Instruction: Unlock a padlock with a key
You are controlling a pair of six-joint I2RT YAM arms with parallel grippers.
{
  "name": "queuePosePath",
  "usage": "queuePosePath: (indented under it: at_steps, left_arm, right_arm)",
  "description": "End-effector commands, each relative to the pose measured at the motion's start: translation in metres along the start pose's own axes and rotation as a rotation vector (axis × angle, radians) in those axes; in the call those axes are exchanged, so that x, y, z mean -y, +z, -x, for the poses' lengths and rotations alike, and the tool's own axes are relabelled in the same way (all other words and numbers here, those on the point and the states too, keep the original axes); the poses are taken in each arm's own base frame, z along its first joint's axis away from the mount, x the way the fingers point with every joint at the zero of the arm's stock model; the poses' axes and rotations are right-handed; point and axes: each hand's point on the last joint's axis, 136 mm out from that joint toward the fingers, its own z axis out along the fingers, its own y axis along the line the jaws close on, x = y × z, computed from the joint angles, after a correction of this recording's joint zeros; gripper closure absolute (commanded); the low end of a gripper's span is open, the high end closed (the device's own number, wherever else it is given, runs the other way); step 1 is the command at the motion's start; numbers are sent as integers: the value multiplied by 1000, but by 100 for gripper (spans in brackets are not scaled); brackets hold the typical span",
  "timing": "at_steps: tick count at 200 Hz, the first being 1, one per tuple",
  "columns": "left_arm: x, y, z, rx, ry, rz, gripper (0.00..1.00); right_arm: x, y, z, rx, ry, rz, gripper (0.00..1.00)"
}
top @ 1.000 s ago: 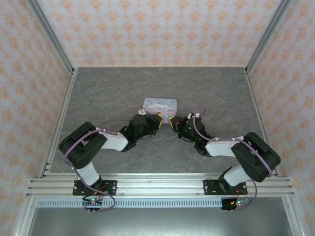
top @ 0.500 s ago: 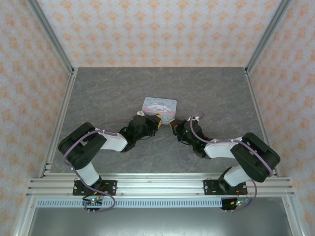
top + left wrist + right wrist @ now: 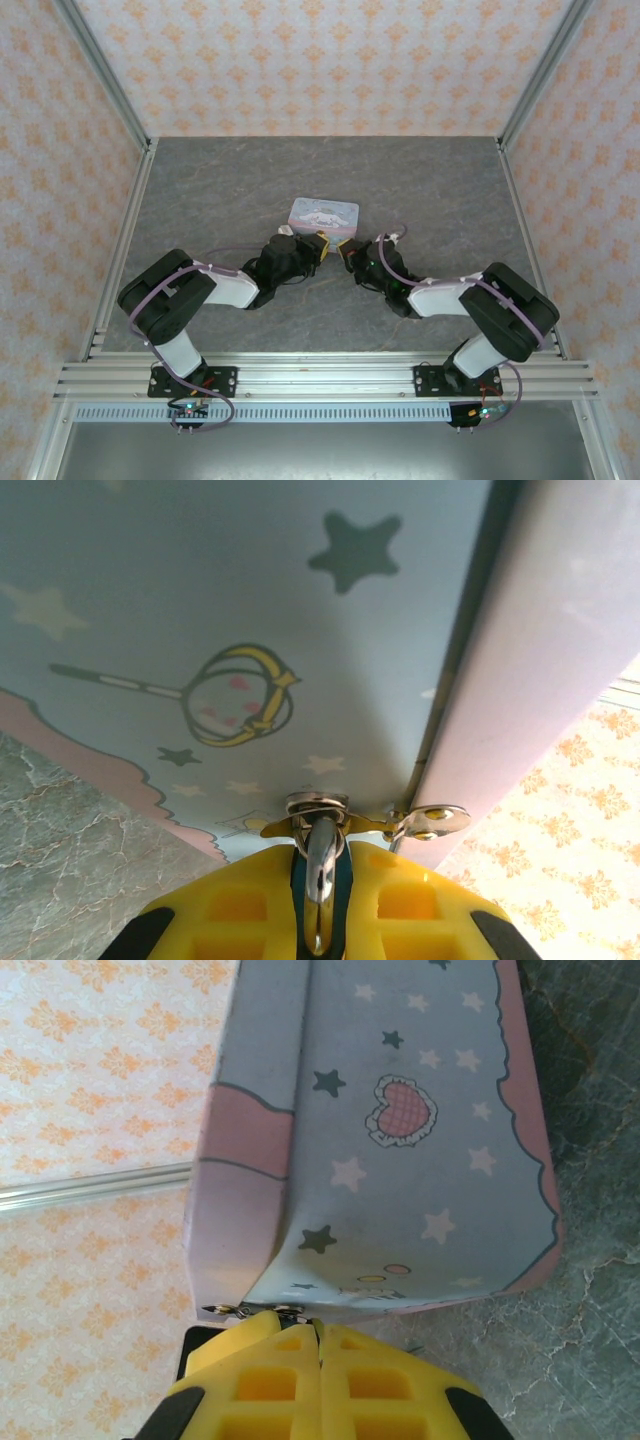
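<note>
Left claw (image 3: 320, 858): closed narrowly on the padlock (image 3: 342, 885), which is clamped between its two yellow fingers (image 3: 240, 910). The fingers are moulded plastic with square recessed pockets and black outer edges.

Padlock: a slim, dark blue-teal body, mostly hidden by the grip. A polished, rounded silver bar runs up its front to a small bright metal fitting (image 3: 318, 804) on the edge of the tin (image 3: 200, 600). A flat metal tab (image 3: 432, 821) projects just beside that fitting. Whether the padlock is locked cannot be told.

Right claw (image 3: 318, 1332): fully closed, its fingertips pressed flat together. Whether anything thin lies between them cannot be told. The tips sit just below the tin's corner, where small metal parts (image 3: 235, 1309) show.

Tin: rectangular, with a smooth painted surface. It is pale blue with dark and white stars, a checked pink heart, a golden crescent wand and a wavy pink border. The lid's side is lilac. It stands near the middle of the table (image 3: 220, 190), a grey, stone-veined surface.

From above, both claws meet at the tin's near edge, close together.
</note>
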Motion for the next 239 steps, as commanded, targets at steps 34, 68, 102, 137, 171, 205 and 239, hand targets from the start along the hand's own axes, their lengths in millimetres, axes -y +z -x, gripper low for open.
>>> queuePosePath:
  at_steps: [34,68,102,137,171,205,239]
  left_arm:
    - [20,-7,-3,3,-2,-60,100]
    - [18,-8,-4,2,1,-54,100]
    - [17,-7,-5,2,3,-49,100]
    - [16,-8,-6,-1,5,-44,100]
    - [15,-7,-6,-2,7,-41,100]
    - [16,-7,-7,-4,12,-40,100]
    - [15,-7,-7,-4,11,-41,100]
  right_arm:
    - [-12,8,-2,11,15,32,100]
    - [-14,9,-1,19,16,37,100]
    - [-14,5,2,33,13,39,100]
    - [-17,3,3,42,7,40,100]
    - [-21,4,3,39,6,47,100]
    - [-25,5,2,36,1,54,100]
    - [-28,7,-1,19,-6,53,100]
